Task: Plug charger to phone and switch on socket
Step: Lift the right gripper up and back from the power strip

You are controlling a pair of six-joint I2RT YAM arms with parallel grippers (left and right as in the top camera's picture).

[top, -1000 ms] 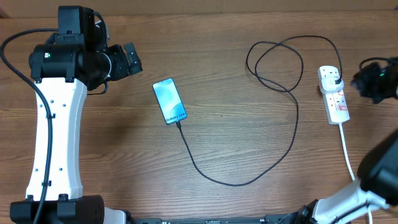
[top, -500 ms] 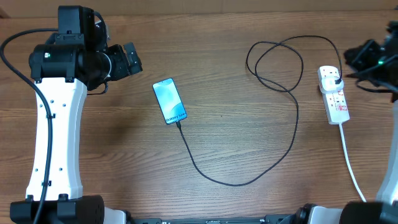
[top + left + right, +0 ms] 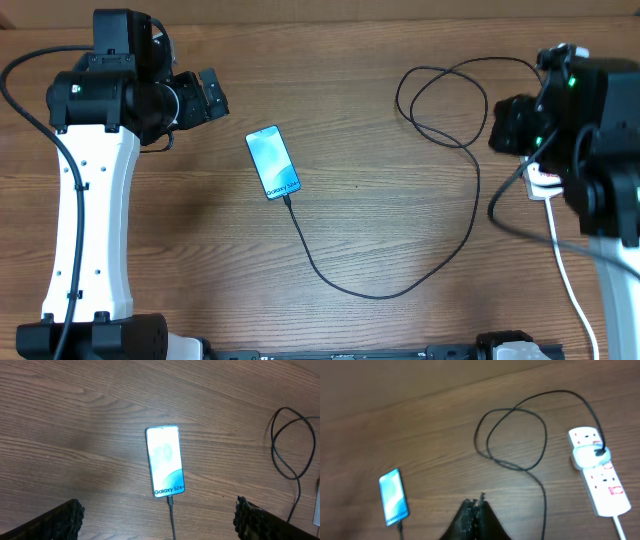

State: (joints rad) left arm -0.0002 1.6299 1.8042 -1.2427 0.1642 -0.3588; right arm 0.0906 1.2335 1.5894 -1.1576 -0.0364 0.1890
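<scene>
Counter (image 3: 380,230): bare wood, so light parts would likely slide on it.
Left gripper (image 3: 211,95) hovered high over the counter, up and to the left of the phone, jaws wide apart, empty.
Right gripper (image 3: 477,506) was well apart from the phone, off its long edge, above the socket (image 3: 602,485). Jaws were all but together, nothing between them.
Socket: light plastic strip, probably skids if pushed sideways. Press straight down on a red switch (image 3: 615,491). Couldn't tell on or off.
Phone lay flat, screen lit. Slim, glassy, likely slippery and fragile, so take it by the long edges only.
Charger (image 3: 478,190): thin, limp cable that ran from the phone's "Galaxy S24" edge in a wide loop to its plug (image 3: 600,453) in the socket. Weighs little and won't push; tugging it would drag the phone.
Connector tip (image 3: 170,502) looked seated in the phone. If reseating, pinch the stiff tip body, not the cord.
</scene>
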